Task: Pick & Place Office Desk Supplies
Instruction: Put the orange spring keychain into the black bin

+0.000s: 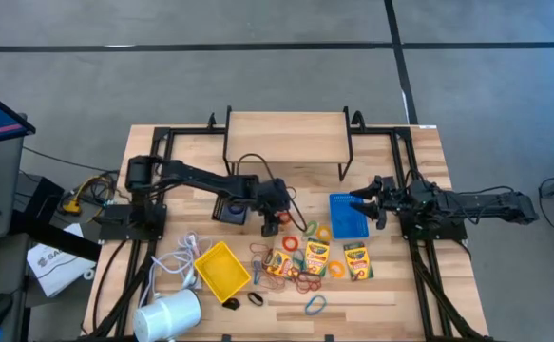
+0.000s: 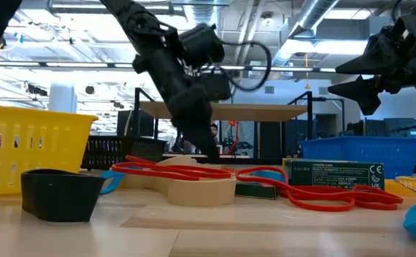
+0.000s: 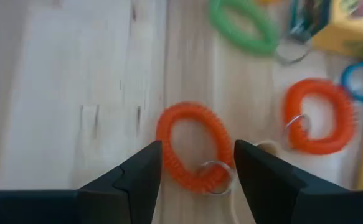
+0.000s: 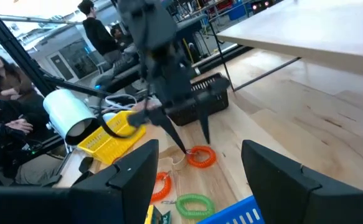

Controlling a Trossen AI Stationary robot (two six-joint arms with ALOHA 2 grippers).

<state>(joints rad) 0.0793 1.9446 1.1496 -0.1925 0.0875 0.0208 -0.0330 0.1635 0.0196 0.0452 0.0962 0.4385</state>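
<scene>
Pale wooden planks make up the counter (image 1: 391, 294), with grey floor around it and a busy workshop with seated people beyond. Taking the black bin (image 1: 231, 211) as landmark: the left hand (image 3: 197, 165) hangs just to the right of it, low over an orange coiled ring (image 3: 192, 146), fingers (image 3: 137, 177) spread apart with the ring between them and nothing held. Farther right of the black bin lies the blue bin (image 1: 347, 215), and the right hand (image 1: 364, 203) hovers over its edge, fingers apart and empty. Below the black bin, nearer the counter's front, sit the yellow bin (image 1: 221, 268), the crayon boxes (image 1: 315, 255) and a scatter of coloured rings (image 1: 307, 282). By its look, the orange ring is light, springy and soft, likely to flex or roll if pinched across its width; taking one side of the coil near its small metal loop seems the safer hold. Whether the fingertips touch the wood cannot be told, and the tiny dark clips (image 1: 231, 303) near the front edge are too small to make out well.
</scene>
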